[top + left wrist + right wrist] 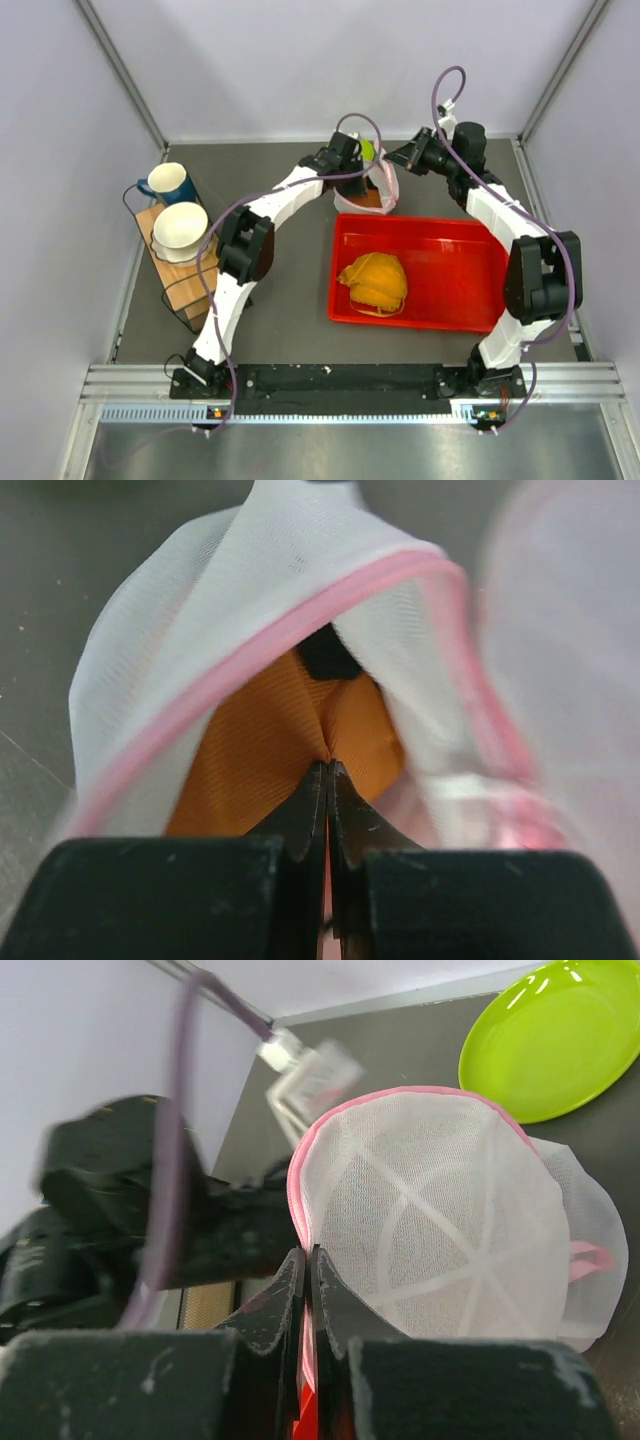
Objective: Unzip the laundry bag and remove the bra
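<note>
The left gripper is closed on the bra, and a pinch of its orange cloth is held right at the tips. The bra is inside the bag. The bag's white mesh and pink trim are draped over and around the gripper like a little tent, and the bag is open at this spot. A small dark bit of the bra is seen just past the tips. The right gripper is closed on the pink trim of the bag, and the round mesh dome is held up just ahead of it and to its right. A green plate is seen farther ahead of the right gripper, past the bag. From above, both grippers are seen close together at the bag, the left one on the bag's left side and the right one on its right side. A red tray is set on the bench, just behind both grippers, toward the arm bases. An orange cloth is lying in the tray, apart from both grippers. Far to the left of the left gripper, a white bowl is set on a wooden stand, with a blue mug just beyond it.
</note>
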You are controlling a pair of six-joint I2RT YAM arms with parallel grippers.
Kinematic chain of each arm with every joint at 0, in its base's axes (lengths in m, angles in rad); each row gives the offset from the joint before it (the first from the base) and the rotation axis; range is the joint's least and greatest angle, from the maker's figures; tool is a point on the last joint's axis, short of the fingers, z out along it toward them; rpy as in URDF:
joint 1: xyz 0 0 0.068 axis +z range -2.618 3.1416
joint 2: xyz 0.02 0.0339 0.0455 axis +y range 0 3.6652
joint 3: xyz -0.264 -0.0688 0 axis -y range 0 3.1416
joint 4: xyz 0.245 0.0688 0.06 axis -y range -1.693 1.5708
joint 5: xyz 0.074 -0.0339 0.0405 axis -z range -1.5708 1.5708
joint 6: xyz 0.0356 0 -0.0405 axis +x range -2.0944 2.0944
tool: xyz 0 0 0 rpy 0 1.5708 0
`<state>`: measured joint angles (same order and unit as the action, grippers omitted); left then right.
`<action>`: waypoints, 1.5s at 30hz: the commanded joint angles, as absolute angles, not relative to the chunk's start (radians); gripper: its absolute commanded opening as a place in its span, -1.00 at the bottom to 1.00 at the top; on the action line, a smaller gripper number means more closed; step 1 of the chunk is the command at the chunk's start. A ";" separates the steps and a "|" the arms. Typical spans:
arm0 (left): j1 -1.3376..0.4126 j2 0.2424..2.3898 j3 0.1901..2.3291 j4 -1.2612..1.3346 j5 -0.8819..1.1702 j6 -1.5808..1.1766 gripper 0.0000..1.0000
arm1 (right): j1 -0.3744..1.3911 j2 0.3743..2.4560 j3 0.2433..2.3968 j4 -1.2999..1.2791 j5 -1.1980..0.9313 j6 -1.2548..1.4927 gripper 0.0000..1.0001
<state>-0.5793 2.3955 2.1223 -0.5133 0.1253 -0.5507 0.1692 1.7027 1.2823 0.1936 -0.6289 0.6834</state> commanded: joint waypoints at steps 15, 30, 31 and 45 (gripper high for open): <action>-0.565 1.984 2.098 -0.515 0.428 -0.623 -1.00 | 0.167 1.618 1.229 0.224 -0.565 0.681 -1.00; -0.583 1.687 2.091 -0.466 0.437 -0.643 -1.00 | 0.143 1.615 1.232 0.236 -0.572 0.719 -1.00; -0.591 1.677 2.085 -0.465 0.442 -0.644 -1.00 | 0.144 1.608 1.230 0.236 -0.572 0.721 -1.00; -0.759 1.592 1.651 -0.247 0.517 -0.742 -1.00 | 0.112 1.586 1.285 0.164 -0.561 0.683 -1.00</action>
<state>-0.7101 1.5291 1.6852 -0.3424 0.4816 -0.7044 0.1368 1.6260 1.2316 0.1761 -0.5701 0.7143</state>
